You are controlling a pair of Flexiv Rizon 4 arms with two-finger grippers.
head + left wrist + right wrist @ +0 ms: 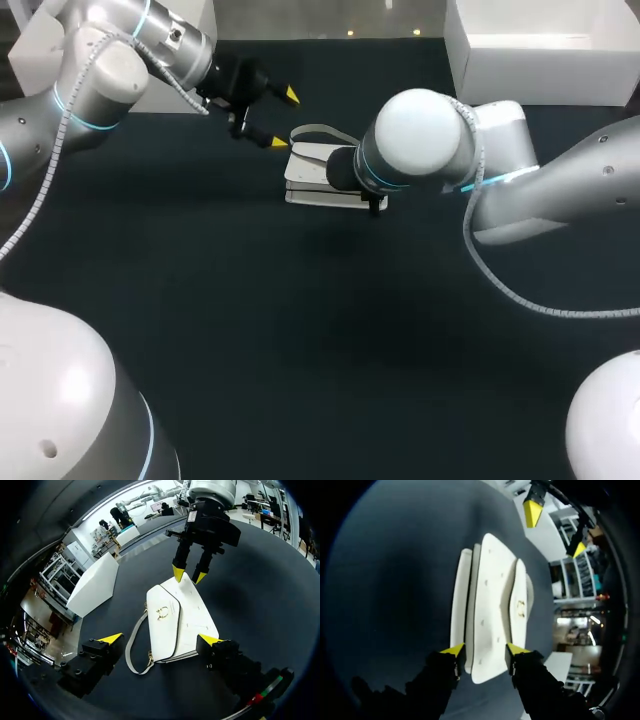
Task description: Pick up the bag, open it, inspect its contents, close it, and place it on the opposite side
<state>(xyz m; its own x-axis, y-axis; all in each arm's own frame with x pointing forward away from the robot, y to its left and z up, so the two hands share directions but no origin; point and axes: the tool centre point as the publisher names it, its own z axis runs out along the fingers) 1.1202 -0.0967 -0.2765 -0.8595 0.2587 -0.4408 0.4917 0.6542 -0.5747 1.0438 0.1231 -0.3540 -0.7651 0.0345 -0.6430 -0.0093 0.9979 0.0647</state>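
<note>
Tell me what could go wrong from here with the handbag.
The right hand straddles only one end of the flat-lying white handbag; a lift from there might let it swing or slip.
The strap lies loose by the open left hand and could snag a finger.

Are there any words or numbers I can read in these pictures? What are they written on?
No text can be read on anything on the table.
White bag: no words or numbers show on it.
Metal clasp on the bag's flap: a curly shape, not readable letters.
Small sticker above the right pincer: too small and blurred to read.
</note>
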